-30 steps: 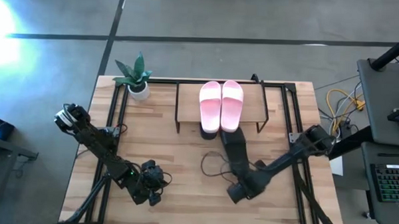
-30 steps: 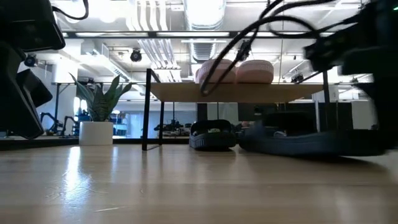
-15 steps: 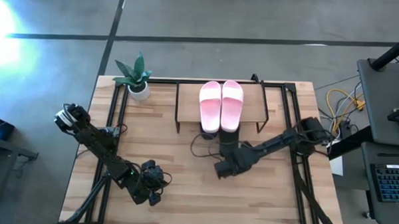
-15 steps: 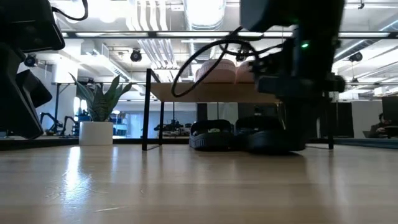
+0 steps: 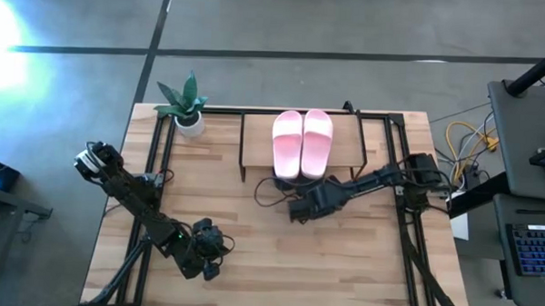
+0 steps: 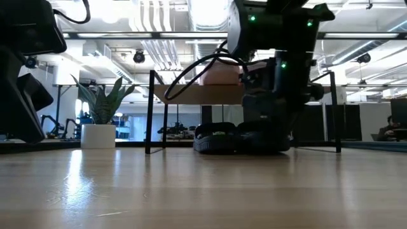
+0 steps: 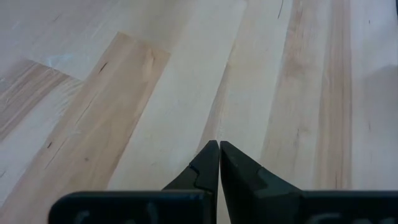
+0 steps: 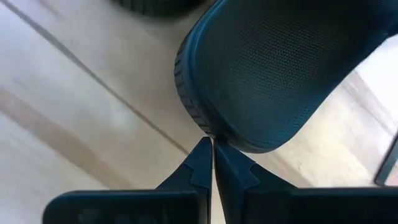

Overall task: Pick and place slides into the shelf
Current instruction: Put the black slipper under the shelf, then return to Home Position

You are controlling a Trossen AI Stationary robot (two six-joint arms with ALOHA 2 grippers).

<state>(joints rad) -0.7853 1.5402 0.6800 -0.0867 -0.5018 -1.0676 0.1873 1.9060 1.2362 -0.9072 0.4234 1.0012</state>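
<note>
Right wrist view: right gripper (image 8: pixel 212 146), fingers pressed together, tips touching a dark slide's heel (image 8: pixel 280 68) under the shelf (image 5: pixel 345 156) bearing two pink slides (image 5: pixel 302 143); left gripper (image 7: pixel 219 149), closed, over bare wooden tabletop (image 5: pixel 251 252); ceiling-lit room behind.

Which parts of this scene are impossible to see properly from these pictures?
- Dark slides under the shelf: in the high view the top board and right arm cover them.
- Second dark slide: the right arm blocks it in the low view.
- Dark slide: only its heel shows above the right tool; the rest is cut off.
</note>
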